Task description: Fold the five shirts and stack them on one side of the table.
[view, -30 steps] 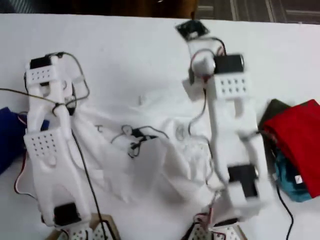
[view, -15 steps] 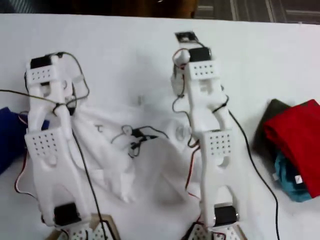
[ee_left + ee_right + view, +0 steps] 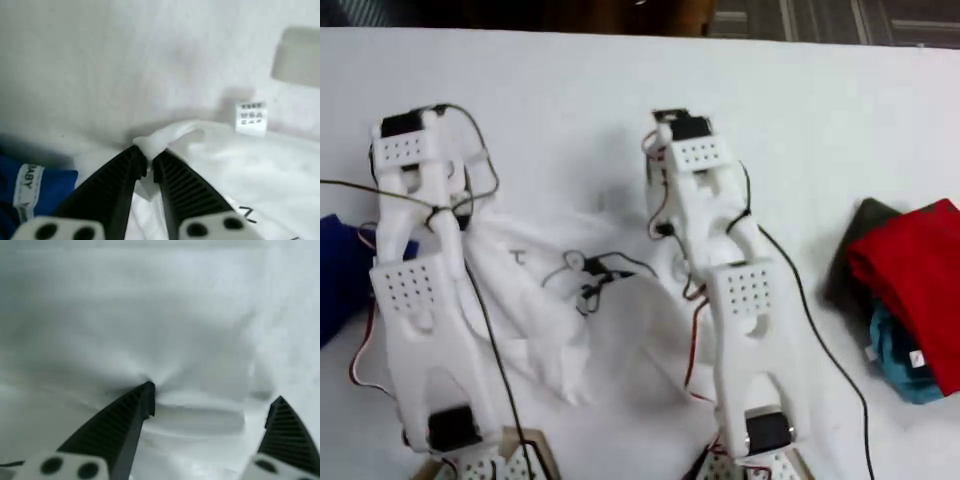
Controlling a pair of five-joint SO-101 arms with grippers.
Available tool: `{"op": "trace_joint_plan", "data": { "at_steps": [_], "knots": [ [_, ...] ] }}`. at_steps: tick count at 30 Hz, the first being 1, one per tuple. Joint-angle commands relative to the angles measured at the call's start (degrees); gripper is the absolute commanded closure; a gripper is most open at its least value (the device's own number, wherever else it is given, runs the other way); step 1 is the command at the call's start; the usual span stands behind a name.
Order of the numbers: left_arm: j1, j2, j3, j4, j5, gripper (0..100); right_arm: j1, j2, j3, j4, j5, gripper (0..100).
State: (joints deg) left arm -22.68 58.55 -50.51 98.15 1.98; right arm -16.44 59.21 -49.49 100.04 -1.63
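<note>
White table (image 3: 520, 70) lay under everything, which made the crumpled white shirt (image 3: 570, 320) hard to trace against it. The left pincer (image 3: 149, 162) was closed tight on a small bunched fold at the shirt's edge. The rest of the cloth spread away behind its tips, and a blue shirt (image 3: 30, 190) lay just off to one side.

The right pincer (image 3: 212, 400) stood wide open with nothing in its grasp. It was low over the cloth, with a shallow ridge of shirt (image 3: 200, 415) lying between its tips. One tip appeared to press into the cloth, though I could not tell for certain that it touched.

Judged from above, the shirt stretched from one pincer to the other, so the right one was nearer the ungripped edge and probably only needed to close where it was. Both arms covered their own pincers in the overhead view, and the far hem blended into the table. Well apart from the right pincer lay a red shirt (image 3: 910, 270), a teal shirt (image 3: 895, 360) and a dark shirt (image 3: 860, 230), piled together.
</note>
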Motion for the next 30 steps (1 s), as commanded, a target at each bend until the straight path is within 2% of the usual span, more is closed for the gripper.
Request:
{"op": "trace_joint_plan", "data": {
  "at_steps": [1,5,8,18,24,30],
  "knots": [
    [0.53,-0.26,-0.22,-0.44,-0.09,98,-1.1,-0.22,6.59,1.54,-0.35,64.4],
    [0.44,-0.26,-0.22,-0.44,-0.09,98,-4.35,-4.44,17.93,1.54,0.09,64.4],
    [0.44,-0.26,-0.22,-0.44,-0.09,98,-7.08,-10.51,23.56,1.45,3.78,64.4],
    [0.53,-0.26,-0.22,-0.44,-0.09,98,-7.78,-33.54,22.59,1.27,5.63,64.4],
    [0.53,-0.26,-0.22,-0.44,-0.09,98,-4.53,-30.11,9.67,-2.24,5.19,64.4],
    [0.53,-0.26,-0.13,-0.44,-0.09,98,-2.07,-15.34,0.7,-2.15,0.97,64.4]
  ]
}}
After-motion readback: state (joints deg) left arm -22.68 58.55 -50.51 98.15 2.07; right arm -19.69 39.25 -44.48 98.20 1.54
